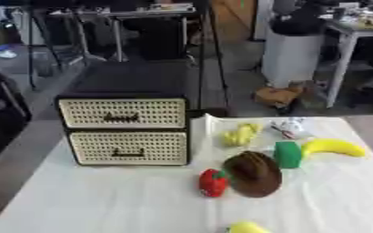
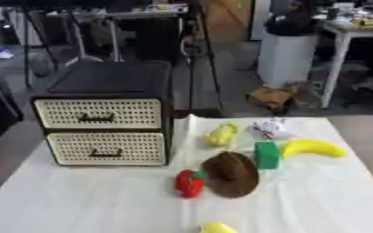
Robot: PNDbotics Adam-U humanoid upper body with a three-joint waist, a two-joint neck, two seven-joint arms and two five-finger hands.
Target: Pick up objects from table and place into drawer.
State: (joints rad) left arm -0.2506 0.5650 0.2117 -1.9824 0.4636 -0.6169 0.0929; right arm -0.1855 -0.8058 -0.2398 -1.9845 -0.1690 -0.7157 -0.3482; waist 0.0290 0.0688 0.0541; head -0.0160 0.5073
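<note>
1. We see neither hand in either view.
2. The drawers stand shut at the table's far left.
3. A red fruit touches a brown lump mid-table; a banana lies near the right edge.

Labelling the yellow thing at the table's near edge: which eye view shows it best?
Left eye view: more of the yellow object clears the bottom edge there, a rounded lump in front of the brown object. The right eye view shows a smaller sliver, more cut off.
</note>
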